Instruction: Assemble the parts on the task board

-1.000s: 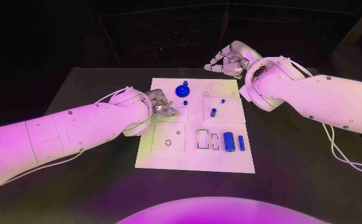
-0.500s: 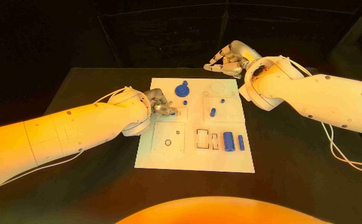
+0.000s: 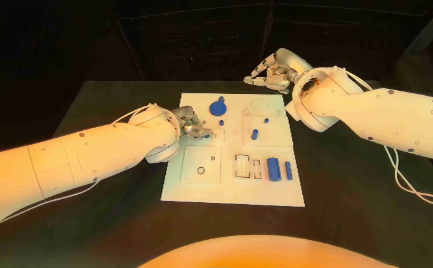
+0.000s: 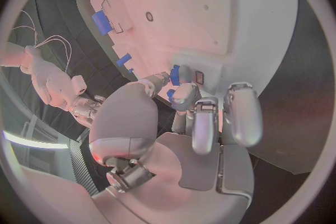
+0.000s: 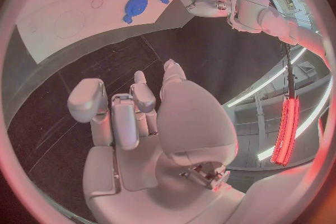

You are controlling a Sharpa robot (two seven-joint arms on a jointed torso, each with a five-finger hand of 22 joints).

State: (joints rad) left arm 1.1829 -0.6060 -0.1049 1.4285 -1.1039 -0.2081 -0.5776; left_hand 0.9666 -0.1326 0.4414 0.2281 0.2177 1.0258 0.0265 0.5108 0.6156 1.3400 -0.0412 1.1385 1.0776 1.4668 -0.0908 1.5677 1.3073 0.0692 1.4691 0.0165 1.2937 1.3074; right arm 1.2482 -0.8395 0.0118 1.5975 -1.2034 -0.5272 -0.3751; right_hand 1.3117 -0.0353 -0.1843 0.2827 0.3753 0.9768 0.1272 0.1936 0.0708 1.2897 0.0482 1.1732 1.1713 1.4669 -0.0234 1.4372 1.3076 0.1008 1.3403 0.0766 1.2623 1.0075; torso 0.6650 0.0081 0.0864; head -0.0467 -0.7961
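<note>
left hand (image 3: 192,128) pinches a small blue part (image 4: 174,74) at the task board (image 3: 233,190) left-centre, looks light, rigid, slick plastic, so grip its sides near mid-length; right hand (image 3: 273,72) hovers beyond the board's far edge, fingers curled, empty.

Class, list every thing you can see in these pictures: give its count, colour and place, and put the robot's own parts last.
table: one, black, under everything.
task board: one, white, middle of the table.
round part: one, blue, far end of the board.
small parts: three, blue, mid-board, apart from each other.
cylinders: two, blue, lying side by side near the board's right edge.
left hand: one, silver, at the board's left edge, pinching a small blue part.
right hand: one, silver, raised beyond the board's far right corner, fingers curled, holding nothing.
</note>
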